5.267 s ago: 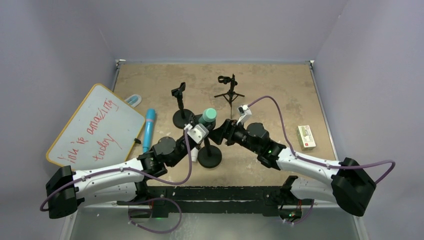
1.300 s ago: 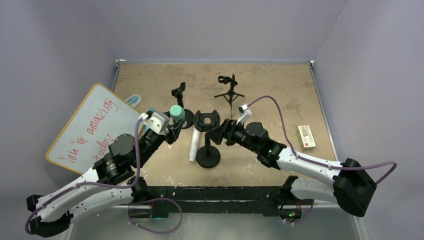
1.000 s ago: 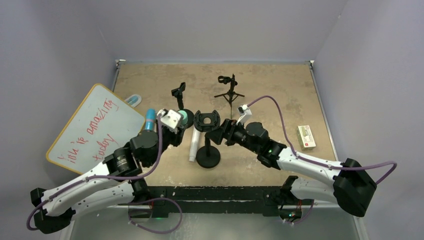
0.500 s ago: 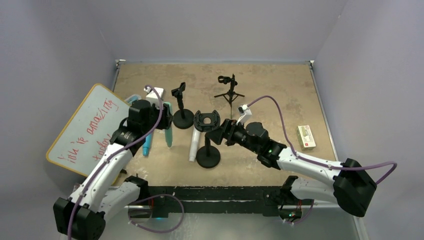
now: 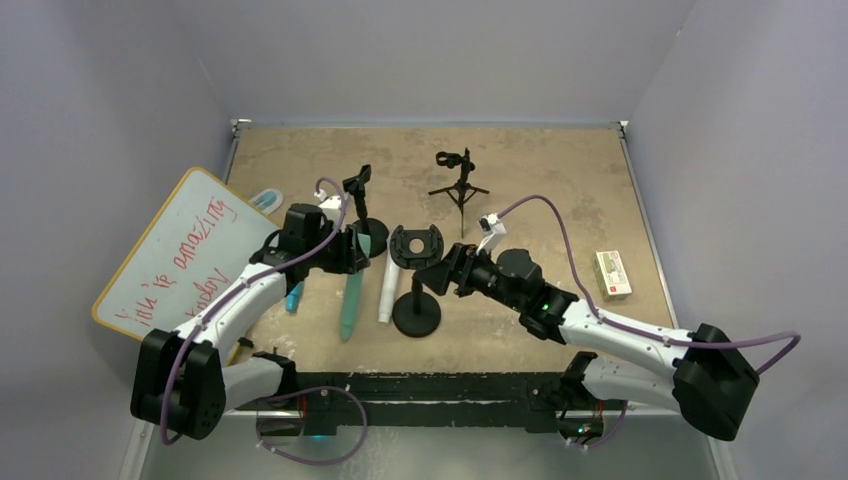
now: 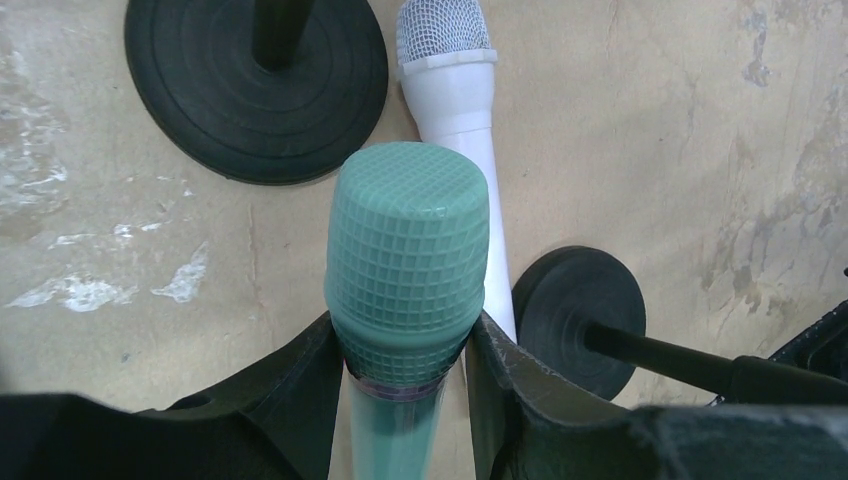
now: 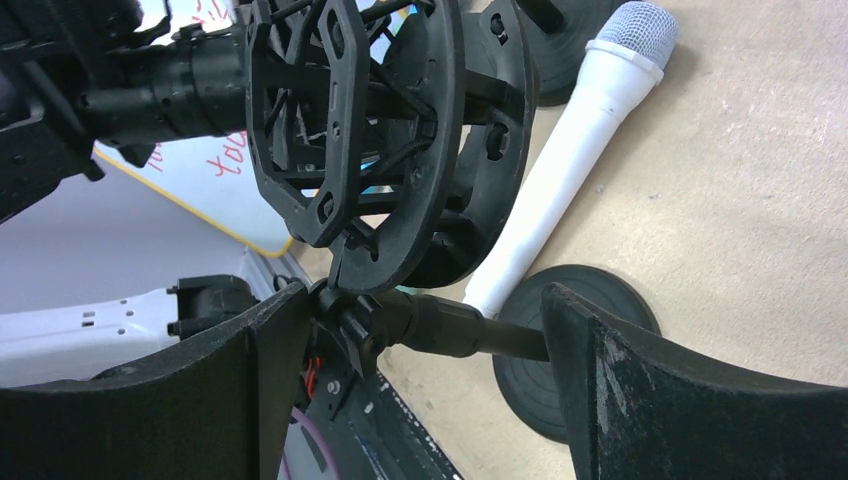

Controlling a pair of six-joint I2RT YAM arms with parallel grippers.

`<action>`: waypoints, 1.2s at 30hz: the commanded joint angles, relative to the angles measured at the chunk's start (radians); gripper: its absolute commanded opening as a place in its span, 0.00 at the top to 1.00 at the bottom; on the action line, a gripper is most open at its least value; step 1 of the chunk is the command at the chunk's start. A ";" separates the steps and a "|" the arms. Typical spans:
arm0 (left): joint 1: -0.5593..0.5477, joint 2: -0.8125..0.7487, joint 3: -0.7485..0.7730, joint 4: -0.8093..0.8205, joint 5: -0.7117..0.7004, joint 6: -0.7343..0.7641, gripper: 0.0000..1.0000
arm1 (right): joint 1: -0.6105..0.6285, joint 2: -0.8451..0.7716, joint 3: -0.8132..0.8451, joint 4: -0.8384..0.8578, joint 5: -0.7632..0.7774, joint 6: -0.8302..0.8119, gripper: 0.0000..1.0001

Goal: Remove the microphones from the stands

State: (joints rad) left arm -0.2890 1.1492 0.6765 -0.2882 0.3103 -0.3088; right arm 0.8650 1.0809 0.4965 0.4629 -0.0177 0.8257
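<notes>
With the left end effector (image 6: 400,365) clamped on the teal microphone (image 6: 410,240), settle it flat on the tabletop (image 5: 560,180) left of the stand (image 5: 418,314) before releasing, while the right end effector (image 7: 415,315) gapes around that stand.

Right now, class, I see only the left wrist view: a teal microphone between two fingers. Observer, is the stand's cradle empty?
Observer: Yes. The right wrist view shows the black cradle holding nothing.
Operator: And where is the right gripper?
Observer: The right gripper is open, with one finger on each side of the stand's post, just below the cradle.
</notes>
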 commanded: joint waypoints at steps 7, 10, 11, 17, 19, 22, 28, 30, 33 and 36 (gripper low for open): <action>0.002 0.052 -0.093 0.220 0.036 -0.125 1.00 | -0.006 -0.032 -0.026 -0.101 0.019 -0.054 0.15; 0.002 0.072 -0.144 0.290 0.027 -0.153 0.91 | -0.006 -0.052 -0.026 -0.111 0.019 -0.055 0.15; 0.002 0.080 -0.155 0.316 0.025 -0.160 0.88 | -0.006 -0.060 -0.028 -0.113 0.019 -0.055 0.15; 0.003 0.112 -0.193 0.372 0.002 -0.177 0.72 | -0.006 -0.092 -0.035 -0.125 0.030 -0.050 0.14; 0.002 0.116 -0.197 0.382 0.002 -0.181 0.68 | -0.007 -0.097 -0.038 -0.127 0.032 -0.048 0.14; 0.002 0.115 -0.200 0.393 0.007 -0.185 0.65 | -0.007 -0.101 -0.042 -0.127 0.035 -0.046 0.14; 0.002 0.073 -0.184 0.362 0.006 -0.186 0.56 | -0.006 -0.112 -0.038 -0.139 0.039 -0.049 0.14; 0.002 0.036 -0.174 0.345 0.001 -0.187 0.53 | -0.006 -0.121 -0.036 -0.141 0.041 -0.049 0.14; 0.003 -0.017 -0.147 0.307 -0.008 -0.179 0.46 | -0.006 -0.137 -0.034 -0.144 0.040 -0.056 0.14; 0.002 -0.051 -0.114 0.262 -0.011 -0.170 0.44 | -0.006 -0.160 -0.031 -0.140 0.026 -0.069 0.14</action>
State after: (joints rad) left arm -0.2890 1.1538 0.4904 0.0059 0.3092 -0.4866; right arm 0.8639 0.9535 0.4709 0.3466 -0.0166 0.7963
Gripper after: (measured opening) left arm 0.554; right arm 0.856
